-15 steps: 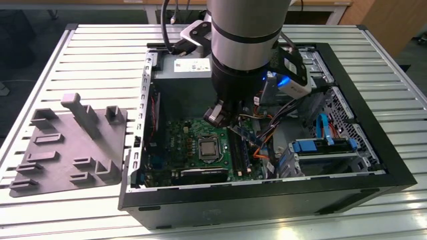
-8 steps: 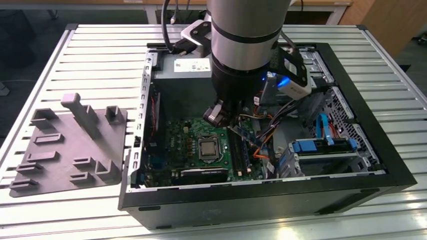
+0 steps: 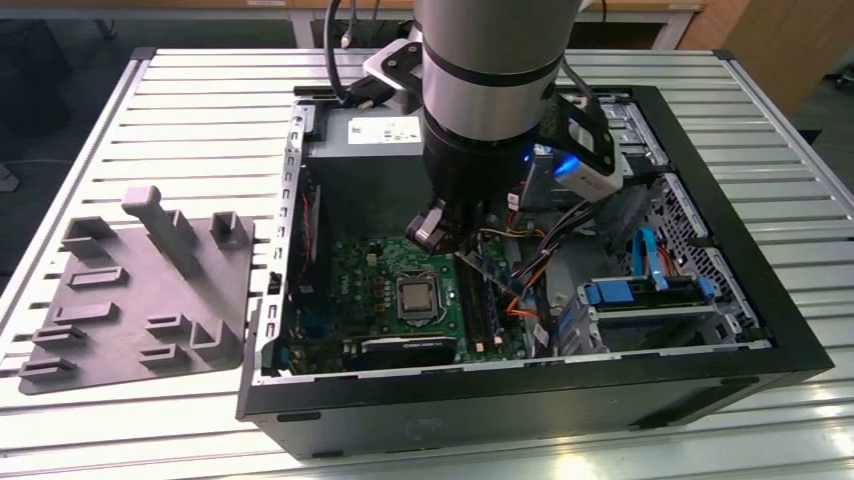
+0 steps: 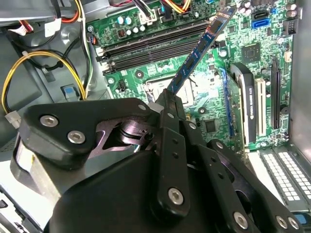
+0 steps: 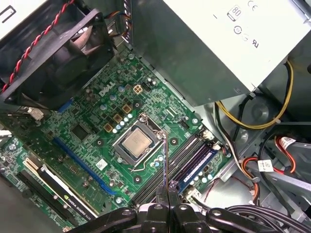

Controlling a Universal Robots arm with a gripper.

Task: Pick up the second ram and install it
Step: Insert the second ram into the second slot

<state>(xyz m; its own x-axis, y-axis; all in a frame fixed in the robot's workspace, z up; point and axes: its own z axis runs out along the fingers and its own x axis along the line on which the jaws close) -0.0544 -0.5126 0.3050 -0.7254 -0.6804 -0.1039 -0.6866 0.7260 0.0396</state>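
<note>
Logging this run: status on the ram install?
Pincer shut on second ram. Ram tilted above motherboard, not seated. Cables close beside memory slots.

Slatted table [image 3: 187, 95] w/ grey tray [image 3: 123, 318], PC case [image 3: 534, 405].

Counts: computer case [image 3: 534, 405], one; motherboard [image 3: 367, 262], one; processor [image 5: 136, 144], one; fan [image 5: 53, 53], one; moulded tray [image 3: 120, 312], one, at nine o'clock of the case; gripper [image 4: 167, 96], one; second ram [image 4: 199, 48], one.

Cables [image 3: 541, 262] close beside free memory slots [image 4: 146, 48]
</note>
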